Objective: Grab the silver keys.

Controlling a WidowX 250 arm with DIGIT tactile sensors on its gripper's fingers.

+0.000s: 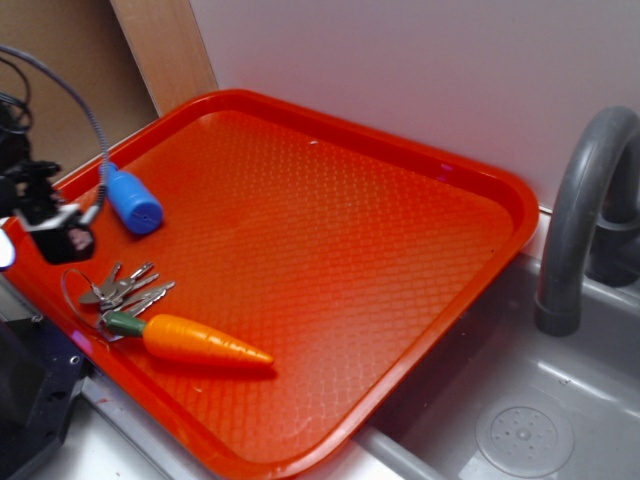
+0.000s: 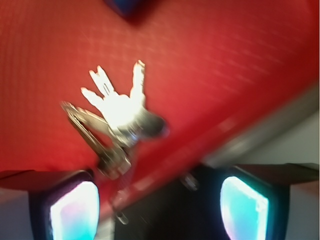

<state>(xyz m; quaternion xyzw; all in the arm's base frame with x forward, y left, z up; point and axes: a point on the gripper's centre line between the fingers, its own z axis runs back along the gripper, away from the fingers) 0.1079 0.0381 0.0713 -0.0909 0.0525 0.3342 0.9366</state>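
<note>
Two black gripper fingers with glowing cyan pads (image 2: 75,212), spread apart and clamped on nothing, fill the lower corners of the wrist view; the gripper (image 2: 160,210) hangs just short of the small bunch of thin silver metal keys (image 2: 117,117), which lies above the open gap, slightly left of centre. Keys (image 1: 125,290): flat on the orange-red textured plastic tray (image 1: 330,230) at lower left of the exterior view, blades fanning up-right, between blue toy bottle (image 1: 133,200) and orange toy carrot (image 1: 195,340).
</note>
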